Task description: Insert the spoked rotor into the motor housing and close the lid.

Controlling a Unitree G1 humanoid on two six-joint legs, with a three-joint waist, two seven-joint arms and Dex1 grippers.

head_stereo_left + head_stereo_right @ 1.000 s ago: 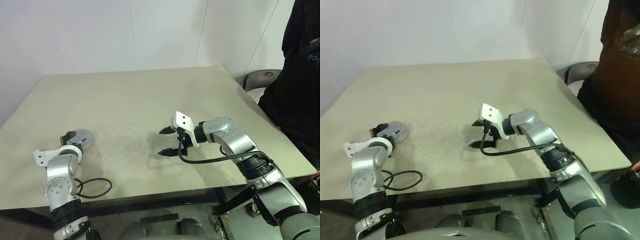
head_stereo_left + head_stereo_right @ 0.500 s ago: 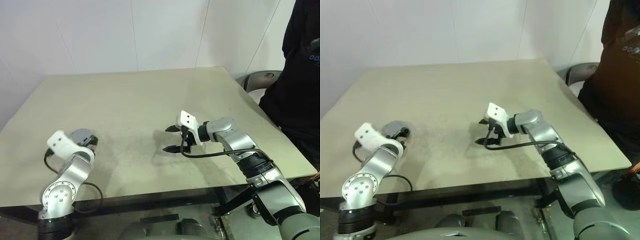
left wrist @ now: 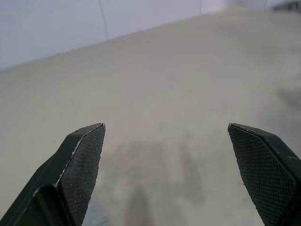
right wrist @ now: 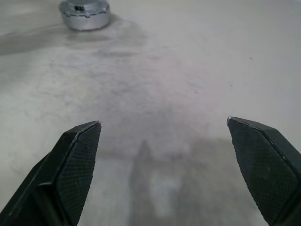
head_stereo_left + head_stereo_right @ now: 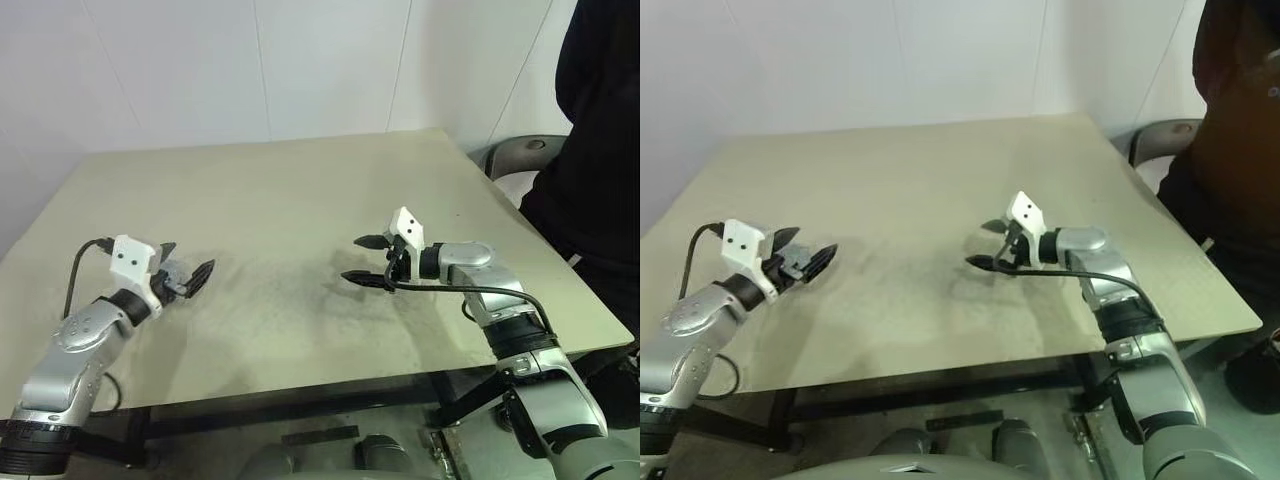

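Note:
A squat round silver part (image 4: 84,12) sits on the table in the right wrist view; it looks like the motor housing with the grey lid on top. The spoked rotor is hidden. My left gripper (image 5: 185,265) hovers over the table's left side, open and empty, pointing right, and in the head views it covers the spot where the silver part lies. Near the table's middle right my right gripper (image 5: 362,259) is open and empty too, pointing left just above the surface. Between the left fingers (image 3: 80,160) there is bare tabletop.
The beige table (image 5: 280,190) has a darker smudged patch at its middle. A person in dark clothes (image 5: 600,140) stands at the right edge beside a grey chair (image 5: 520,155). A white wall runs behind the table.
My left arm has swung up and its wrist has rolled, lifting the gripper off the table beside the silver part. The right gripper has slid to the right. Both stayed open.

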